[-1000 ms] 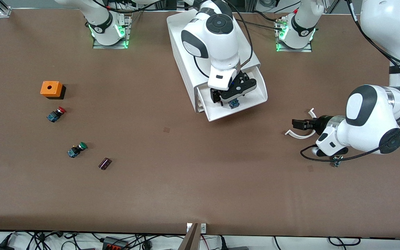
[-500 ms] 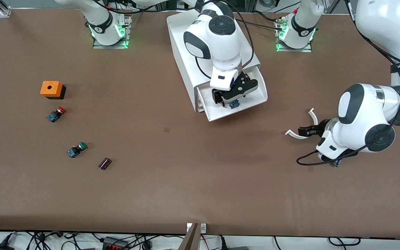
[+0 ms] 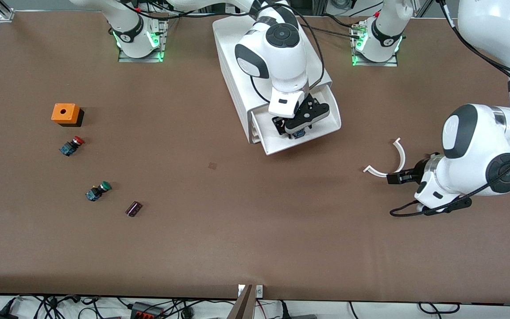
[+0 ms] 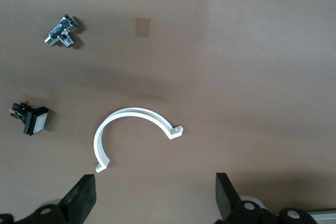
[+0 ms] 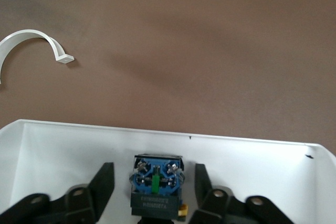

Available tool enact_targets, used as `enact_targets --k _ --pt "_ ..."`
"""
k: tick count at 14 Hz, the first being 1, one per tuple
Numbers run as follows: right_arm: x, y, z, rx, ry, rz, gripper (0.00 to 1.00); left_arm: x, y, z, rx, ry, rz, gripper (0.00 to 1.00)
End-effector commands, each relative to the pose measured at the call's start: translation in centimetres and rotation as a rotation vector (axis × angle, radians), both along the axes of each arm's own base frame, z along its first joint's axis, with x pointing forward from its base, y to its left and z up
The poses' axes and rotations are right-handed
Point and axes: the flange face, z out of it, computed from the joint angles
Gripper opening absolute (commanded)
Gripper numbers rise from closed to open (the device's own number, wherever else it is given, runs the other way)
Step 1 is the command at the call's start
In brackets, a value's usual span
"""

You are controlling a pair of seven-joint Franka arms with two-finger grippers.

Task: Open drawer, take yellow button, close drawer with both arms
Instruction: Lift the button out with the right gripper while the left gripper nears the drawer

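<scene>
Reaching down into the drawer (image 3: 326,122), which stands pulled out of the white cabinet (image 3: 237,79), the right tool (image 3: 298,131) brackets the button (image 5: 156,184) lying on the drawer floor. Its fingers (image 5: 102,182) stand narrowly on either side of the button's blue body with a slim gap on each flank, so they are not yet pressing it. The left tool (image 3: 391,178) hovers over the bench (image 3: 237,221) toward the left arm's end, its fingers (image 4: 84,198) spread wide and holding nothing, just beside a curved white clip (image 4: 134,135). A red-capped button (image 3: 71,145), a green-capped button (image 3: 98,190) and an orange box (image 3: 65,114) lie toward the right arm's end.
</scene>
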Motion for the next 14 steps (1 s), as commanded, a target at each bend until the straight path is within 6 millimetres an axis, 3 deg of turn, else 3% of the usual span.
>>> enact_targets --k 1,4,6,7,8,10,12,14 --pt "0.2 0.4 0.2 0.006 -0.019 -0.006 0.40 0.5 -0.3 -0.6 0.026 -0.014 -0.001 1.00" --pt "0.3 0.3 0.6 0.006 -0.017 -0.009 0.14 0.2 -1.1 -0.6 0.023 -0.015 -0.007 1.00" --pt "0.6 -0.3 0.8 -0.015 -0.007 -0.019 0.14 0.6 -0.9 -0.9 0.018 -0.046 -0.009 1.00" --pt "1.1 -0.9 2.1 -0.024 -0.003 -0.031 0.14 0.8 -1.7 -1.0 0.016 -0.067 -0.011 1.00" --pt "1.6 -1.6 4.7 -0.023 -0.004 -0.042 0.14 0.8 -3.2 -1.0 0.013 -0.082 -0.012 1.00" --pt "4.5 -5.4 8.6 -0.041 0.015 -0.102 0.12 0.4 -4.8 -1.7 -0.002 -0.075 0.053 1.00" --pt "7.3 -9.6 11.5 -0.038 0.024 -0.166 0.12 -1.1 -8.3 -2.5 0.003 -0.087 0.087 1.00" --pt "11.1 -14.7 11.6 -0.058 0.054 -0.238 0.12 -3.5 -12.6 -2.9 0.015 -0.117 0.128 1.00"
